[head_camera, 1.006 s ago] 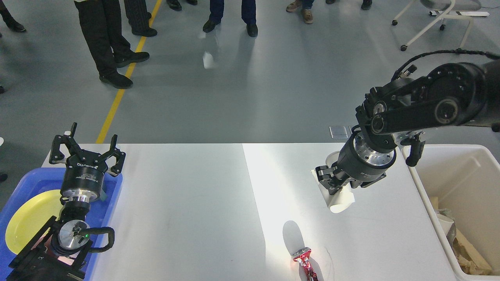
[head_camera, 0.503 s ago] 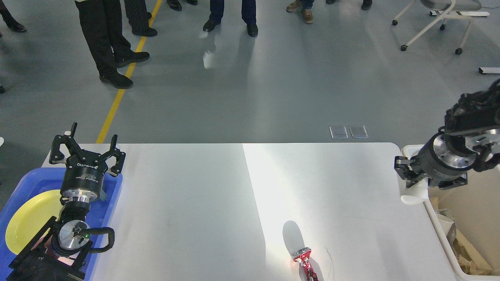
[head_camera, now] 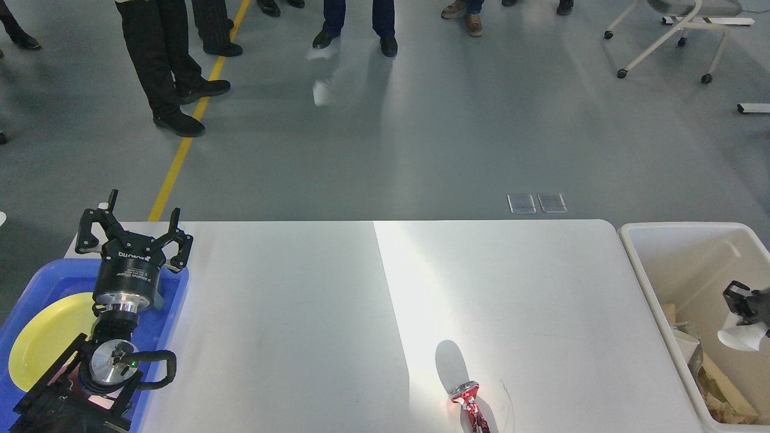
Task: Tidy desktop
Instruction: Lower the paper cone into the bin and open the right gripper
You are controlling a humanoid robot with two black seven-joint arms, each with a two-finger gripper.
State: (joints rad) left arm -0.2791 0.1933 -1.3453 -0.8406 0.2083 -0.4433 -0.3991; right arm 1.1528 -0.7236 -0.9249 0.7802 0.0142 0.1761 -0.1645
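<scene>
Two grippers | left gripper point(head_camera: 133, 231) fingers spread, empty, above blue tray point(head_camera: 174, 294) at desktop point(head_camera: 301, 313) left edge | right gripper point(head_camera: 749, 313) at frame edge over bin point(head_camera: 674, 240), gripping white cup point(head_camera: 739, 338) | desktop mostly bare, crushed red can point(head_camera: 472, 409) near front edge | grey floor point(head_camera: 421, 132) beyond.

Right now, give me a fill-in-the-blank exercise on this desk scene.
1. The round yellow plate lies in the ___ plastic tray.
2. The left hand has its fingers ___.
3. The right hand, over the cream plastic bin, grips a crumpled ___ paper cup.
4. The crushed red can lies on the large ___ desktop.

Missing: blue; open; white; white
</scene>
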